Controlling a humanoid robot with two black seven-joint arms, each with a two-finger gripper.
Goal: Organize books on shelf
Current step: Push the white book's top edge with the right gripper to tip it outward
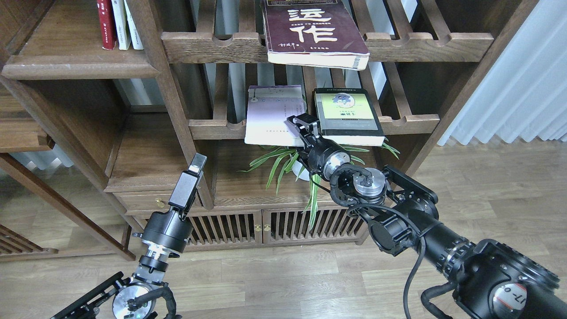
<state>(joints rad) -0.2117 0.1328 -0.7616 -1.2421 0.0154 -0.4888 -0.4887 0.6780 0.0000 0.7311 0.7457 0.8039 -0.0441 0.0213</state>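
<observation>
The right gripper (302, 124) is reaching up to the front rail of the slatted rack (407, 123), in the gap between two books. Its fingers are looking close together, but I cannot tell if they are pinching anything. Just to its left the pale lavender-white book (271, 116) is lying flat, its front edge hanging over the rail. Just to its right the grey-black book with the yellow-green panel (348, 116) is lying flat too. Above the gripper the thick maroon book (312, 31) is resting on the upper rack. Under the gripper a green plant (279, 161) is spreading its leaves. Far to the left and lower, the left gripper (189, 184) is pointing upward, holding nothing; its fingers are seeming together. High above it, the solid plank shelf (75, 66) is carrying some upright books (118, 24).
</observation>
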